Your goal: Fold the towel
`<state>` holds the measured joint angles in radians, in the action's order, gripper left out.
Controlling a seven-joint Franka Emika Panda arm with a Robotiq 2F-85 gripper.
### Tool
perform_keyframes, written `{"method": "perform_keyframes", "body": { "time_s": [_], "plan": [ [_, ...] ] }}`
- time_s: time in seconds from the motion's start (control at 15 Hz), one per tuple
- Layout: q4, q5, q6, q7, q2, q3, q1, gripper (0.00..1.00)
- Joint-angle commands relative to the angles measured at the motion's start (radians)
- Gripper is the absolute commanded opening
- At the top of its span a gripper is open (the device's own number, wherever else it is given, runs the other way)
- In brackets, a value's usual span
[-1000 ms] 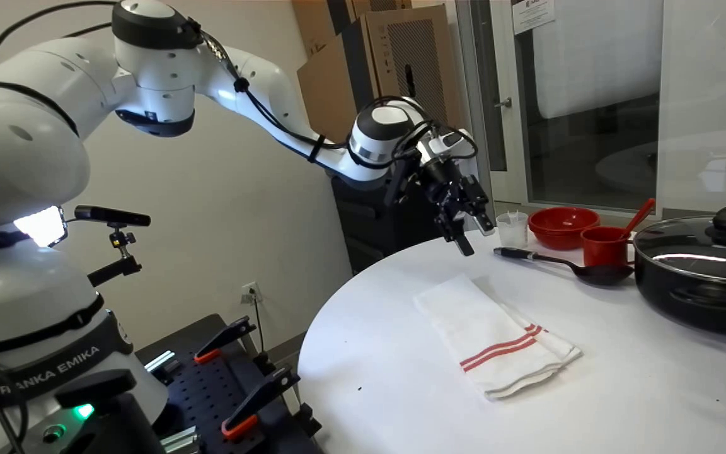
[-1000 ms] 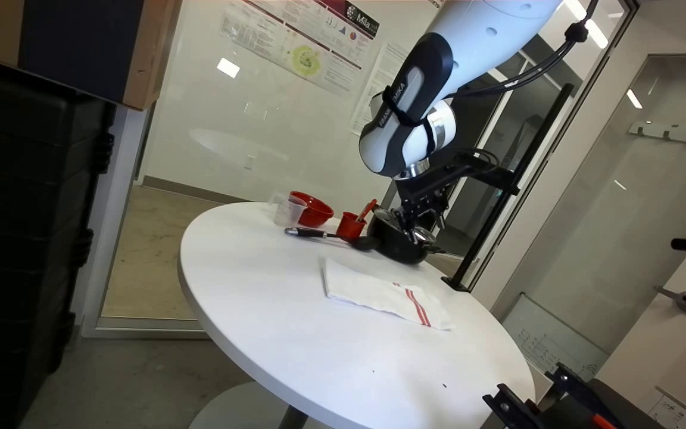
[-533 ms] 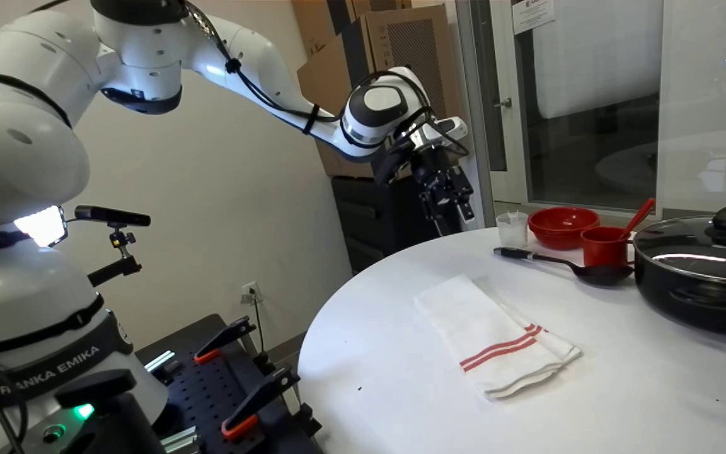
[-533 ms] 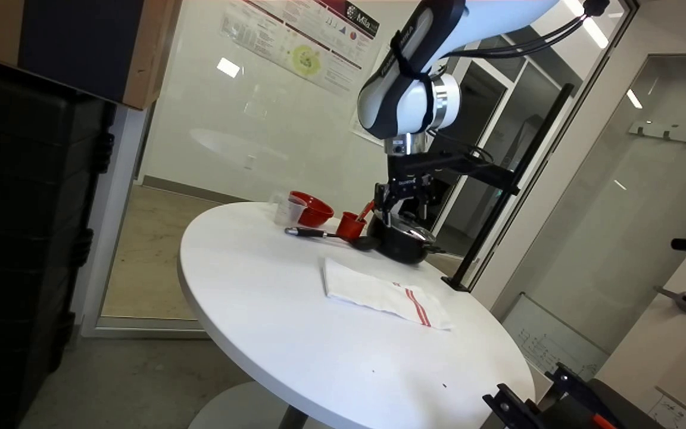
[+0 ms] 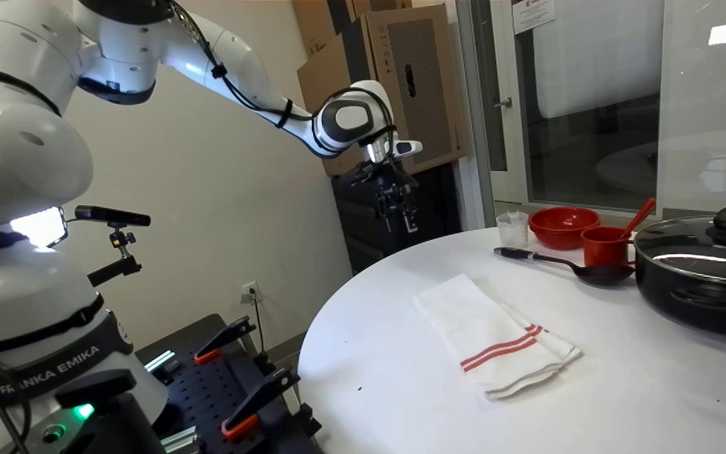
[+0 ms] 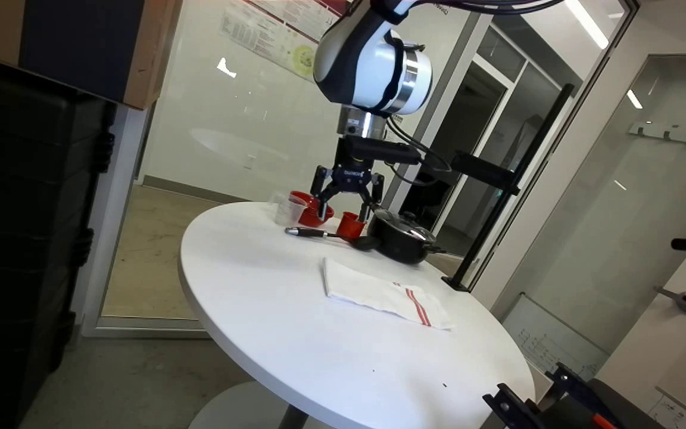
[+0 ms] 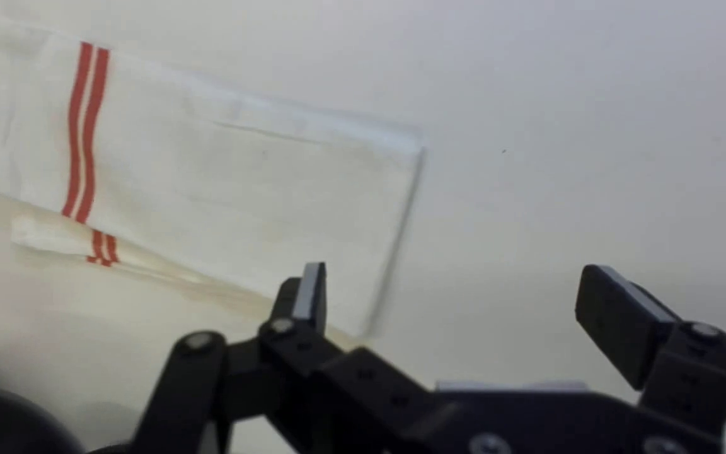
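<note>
End effector [image 7: 452, 280] — spread wide, midair.

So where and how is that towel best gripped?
I'd pinch the towel at its plain short end, opposite the red stripes, with the open claw coming from above. It lies flat on the table, so sideways contact may just shove it; that edge is straight, while a lower layer juts out near the stripes.

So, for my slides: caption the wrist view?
Red-striped white towel, folded with layers offset, on a tabletop, seen past an open Robotiq gripper.
</note>
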<state>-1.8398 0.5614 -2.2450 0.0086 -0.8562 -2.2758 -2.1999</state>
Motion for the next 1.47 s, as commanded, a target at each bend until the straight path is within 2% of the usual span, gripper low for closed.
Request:
{"method": "perform_keyframes", "body": {
  "time_s": [0.0, 0.47, 0.8, 1.4],
  "plan": [
    [0.083, 0.06, 0.05, 0.039, -0.08, -0.028, -0.019, 1.0],
    [0.287, 0.095, 0.174, 0.141, -0.277, -0.026, -0.131, 1.0],
    [0.435, 0.086, 0.241, 0.168, -0.387, -0.02, -0.211, 1.0],
    [0.628, 0.088, 0.332, 0.22, -0.523, -0.01, -0.299, 0.99]
  ]
}}
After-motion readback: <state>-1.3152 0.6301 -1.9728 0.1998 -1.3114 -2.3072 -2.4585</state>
